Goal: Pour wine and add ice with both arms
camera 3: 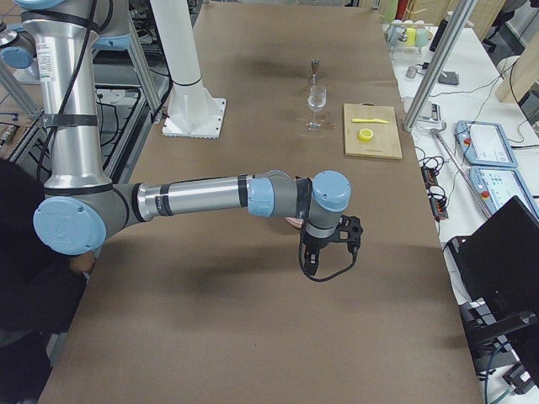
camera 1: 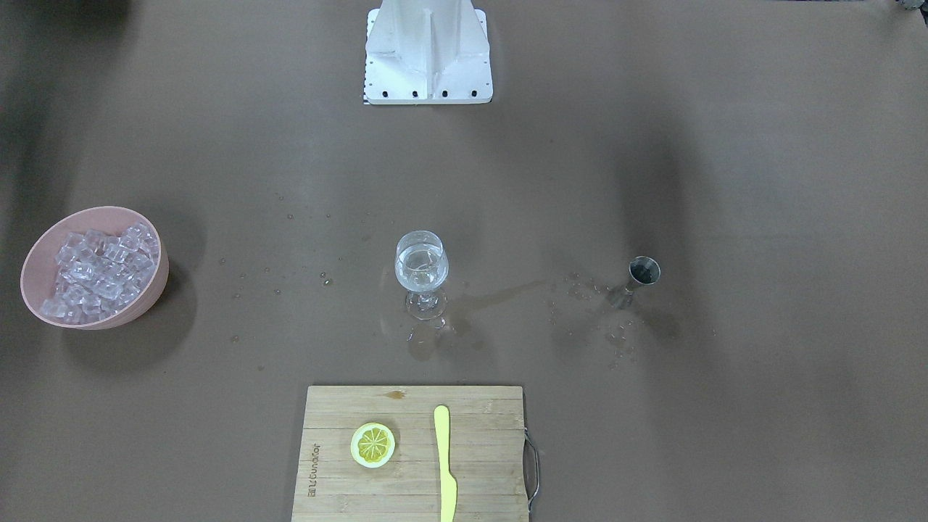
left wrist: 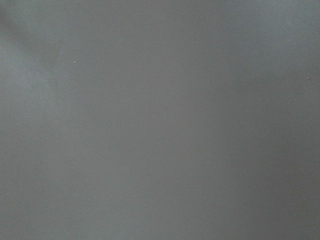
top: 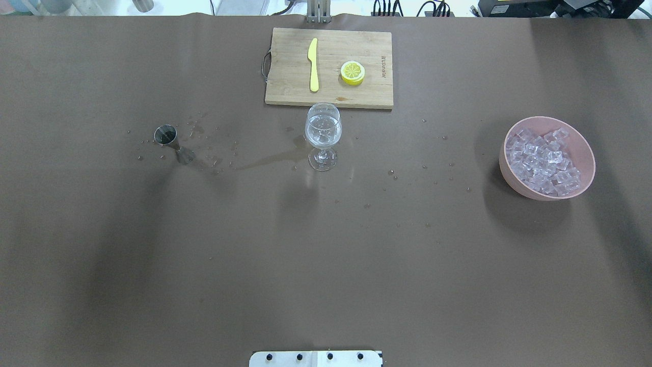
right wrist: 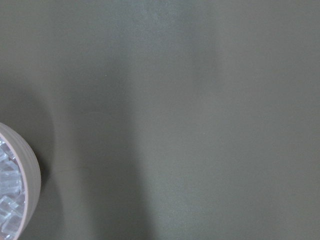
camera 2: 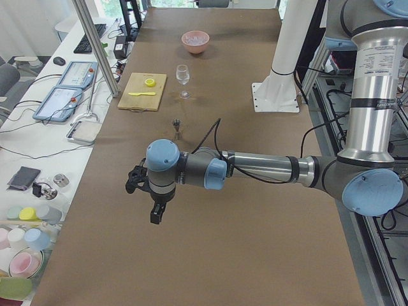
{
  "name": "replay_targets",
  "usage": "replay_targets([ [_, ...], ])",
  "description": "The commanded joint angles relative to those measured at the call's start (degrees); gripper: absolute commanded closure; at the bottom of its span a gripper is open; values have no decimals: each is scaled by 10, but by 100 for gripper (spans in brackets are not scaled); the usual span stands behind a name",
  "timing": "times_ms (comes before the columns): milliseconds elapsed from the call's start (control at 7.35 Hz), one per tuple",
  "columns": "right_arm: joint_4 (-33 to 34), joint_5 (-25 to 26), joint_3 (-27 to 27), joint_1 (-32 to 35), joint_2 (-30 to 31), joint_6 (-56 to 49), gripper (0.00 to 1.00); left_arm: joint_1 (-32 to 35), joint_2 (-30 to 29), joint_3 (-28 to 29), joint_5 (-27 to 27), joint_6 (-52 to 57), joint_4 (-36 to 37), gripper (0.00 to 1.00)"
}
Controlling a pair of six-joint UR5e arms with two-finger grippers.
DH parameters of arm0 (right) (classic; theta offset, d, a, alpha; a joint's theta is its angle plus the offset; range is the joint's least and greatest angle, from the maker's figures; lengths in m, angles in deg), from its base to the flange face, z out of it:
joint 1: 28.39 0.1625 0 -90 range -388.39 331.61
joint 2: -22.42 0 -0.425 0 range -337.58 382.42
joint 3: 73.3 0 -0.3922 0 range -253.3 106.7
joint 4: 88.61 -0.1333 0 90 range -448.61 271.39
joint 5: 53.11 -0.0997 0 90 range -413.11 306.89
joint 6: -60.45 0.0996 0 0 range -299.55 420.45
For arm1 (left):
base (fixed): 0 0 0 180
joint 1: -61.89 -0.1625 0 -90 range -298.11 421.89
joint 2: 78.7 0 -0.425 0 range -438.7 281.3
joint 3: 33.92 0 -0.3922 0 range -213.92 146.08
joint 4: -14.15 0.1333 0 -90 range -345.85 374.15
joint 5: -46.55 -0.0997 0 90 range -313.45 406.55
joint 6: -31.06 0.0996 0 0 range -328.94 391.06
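A stemmed glass (camera 1: 421,272) stands mid-table and holds clear wine (top: 322,128). A pink bowl (top: 580,148) heaped with ice (top: 542,160) sits on the robot's right; its rim (right wrist: 22,190) also shows in the right wrist view. A small metal jigger (top: 167,136) stands on the robot's left. The left gripper (camera 2: 155,210) hangs above bare table near that end. The right gripper (camera 3: 313,261) hangs near the bowl. Both show only in the side views, so I cannot tell whether they are open or shut.
A wooden cutting board (top: 285,71) at the far edge carries a lemon slice (top: 352,72) and a yellow knife (top: 313,63). Wet streaks and droplets (top: 260,162) lie around the glass and jigger. The white pedestal (camera 1: 428,51) stands at the robot's side.
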Motion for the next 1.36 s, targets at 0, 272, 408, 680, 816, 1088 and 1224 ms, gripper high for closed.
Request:
replay_targets([
  [0, -1, 0, 0, 0, 0, 0, 0, 0, 2, 2, -3, 1, 0, 1],
  [272, -1, 0, 0, 0, -1, 0, 0, 0, 2, 2, -3, 1, 0, 2],
  [408, -1, 0, 0, 0, -3, 0, 0, 0, 2, 4, -3, 1, -1, 1],
  [680, -1, 0, 0, 0, -6, 0, 0, 0, 0, 4, -4, 2, -1, 1],
  [816, -1, 0, 0, 0, -6, 0, 0, 0, 0, 6, -4, 2, -1, 2],
  [1088, -1, 0, 0, 0, -7, 0, 0, -1, 0, 0, 0, 3, -7, 1],
  [1224, -1, 0, 0, 0, -8, 0, 0, 0, 2, -5, 1, 4, -11, 1],
])
